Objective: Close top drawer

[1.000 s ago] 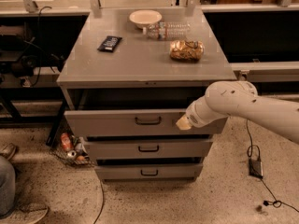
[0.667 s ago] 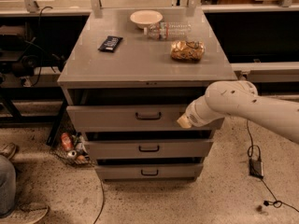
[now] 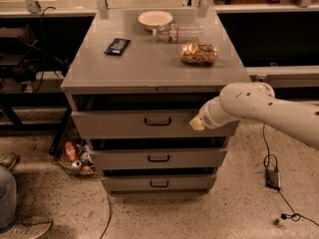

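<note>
The top drawer (image 3: 124, 125) is a wide grey metal drawer with a small dark bar handle (image 3: 157, 121) centred on its front. It stands slightly out from the cabinet, with a dark gap above it. My gripper (image 3: 197, 123) is at the end of the white arm, pressed against the right part of the drawer front, to the right of the handle. Two shallower grey drawers (image 3: 158, 158) sit below it.
On the cabinet top (image 3: 99, 68) lie a dark flat packet (image 3: 117, 46), a white bowl (image 3: 155, 19), a plastic bottle (image 3: 180, 33) and a snack bag (image 3: 199, 54). Cans (image 3: 75, 156) lie on the floor at left; cables and an adapter (image 3: 272, 178) at right. A shoe (image 3: 25, 228) is bottom left.
The top drawer has slid further into the cabinet, with my gripper following it against the front.
</note>
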`<state>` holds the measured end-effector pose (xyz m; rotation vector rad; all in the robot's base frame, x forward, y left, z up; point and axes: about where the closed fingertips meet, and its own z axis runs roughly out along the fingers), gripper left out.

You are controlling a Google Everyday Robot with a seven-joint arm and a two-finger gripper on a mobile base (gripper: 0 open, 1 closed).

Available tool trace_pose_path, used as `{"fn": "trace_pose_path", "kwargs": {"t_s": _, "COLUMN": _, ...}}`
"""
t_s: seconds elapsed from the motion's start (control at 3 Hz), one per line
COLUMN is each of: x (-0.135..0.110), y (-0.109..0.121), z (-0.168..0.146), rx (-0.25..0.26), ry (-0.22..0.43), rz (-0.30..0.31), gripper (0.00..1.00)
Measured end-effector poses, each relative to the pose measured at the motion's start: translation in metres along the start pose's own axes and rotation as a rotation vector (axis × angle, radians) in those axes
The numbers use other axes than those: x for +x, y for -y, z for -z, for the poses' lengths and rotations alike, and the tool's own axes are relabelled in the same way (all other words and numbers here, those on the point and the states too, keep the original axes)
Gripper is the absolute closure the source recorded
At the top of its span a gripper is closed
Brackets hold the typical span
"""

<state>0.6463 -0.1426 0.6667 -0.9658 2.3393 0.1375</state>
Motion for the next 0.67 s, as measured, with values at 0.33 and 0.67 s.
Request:
{"fn": "trace_pose_path", "kwargs": {"t_s": 0.33, "x": 0.012, "y": -0.007, "z": 0.023, "rx": 0.019, "ry": 0.001, "rz": -0.039, "gripper": 1.0}}
{"fn": "trace_pose_path", "kwargs": {"t_s": 0.67, "x": 0.047, "y": -0.028, "z": 0.086, "rx": 0.061, "ry": 0.008, "rz": -0.156, "gripper": 1.0}}
